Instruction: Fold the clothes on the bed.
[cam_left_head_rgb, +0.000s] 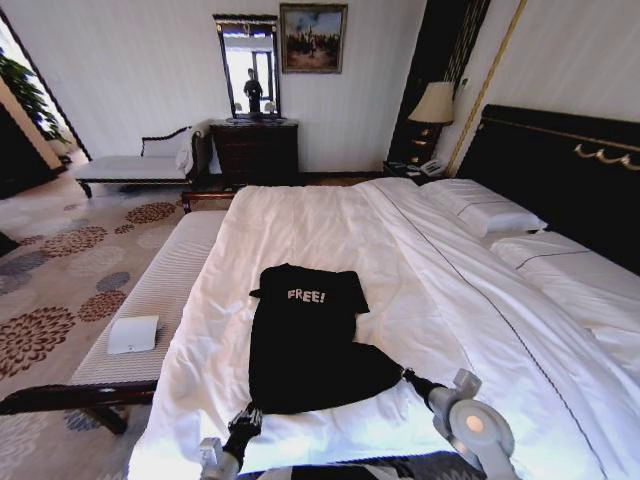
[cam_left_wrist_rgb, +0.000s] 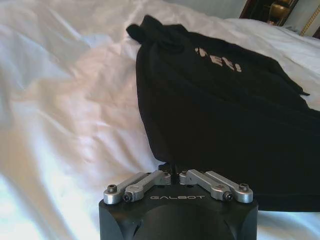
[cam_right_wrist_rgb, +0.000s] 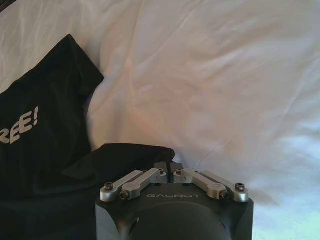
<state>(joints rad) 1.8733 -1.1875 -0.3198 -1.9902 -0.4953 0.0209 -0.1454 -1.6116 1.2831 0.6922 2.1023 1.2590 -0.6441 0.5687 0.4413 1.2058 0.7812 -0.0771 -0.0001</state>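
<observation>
T-shirt (cam_left_head_rgb: 305, 335) lower centre on bed (cam_left_head_rgb: 420, 270): soft, light, floppy. Left gripper (cam_left_head_rgb: 243, 424) and right gripper (cam_left_head_rgb: 411, 381) fingers pinched narrow at bottom hem corners.

1. Walls (cam_left_head_rgb: 150, 70): plain pale; darker panel strip with gold trim (cam_left_head_rgb: 490, 80) in the far right corner.
2. Floor: carpet (cam_left_head_rgb: 60, 260), pale with dark red flower medallions.
3. Bench (cam_left_head_rgb: 160, 290): pale, striped, dark wood legs; small white box (cam_left_head_rgb: 133, 334) near its near end.
4. Chaise (cam_left_head_rgb: 135, 165): dark frame, pale cushion, against the far wall at left.
5. Dresser (cam_left_head_rgb: 255, 150): dark wood, far wall; mirror (cam_left_head_rgb: 247, 65) above it, framed painting (cam_left_head_rgb: 313, 37) just beside the mirror.
6. Nightstand corner: lamp (cam_left_head_rgb: 433, 105) with pale shade, phone (cam_left_head_rgb: 431, 167) below.
7. Plant (cam_left_head_rgb: 25, 95) at far left by a bright opening; daylight from that side.
</observation>
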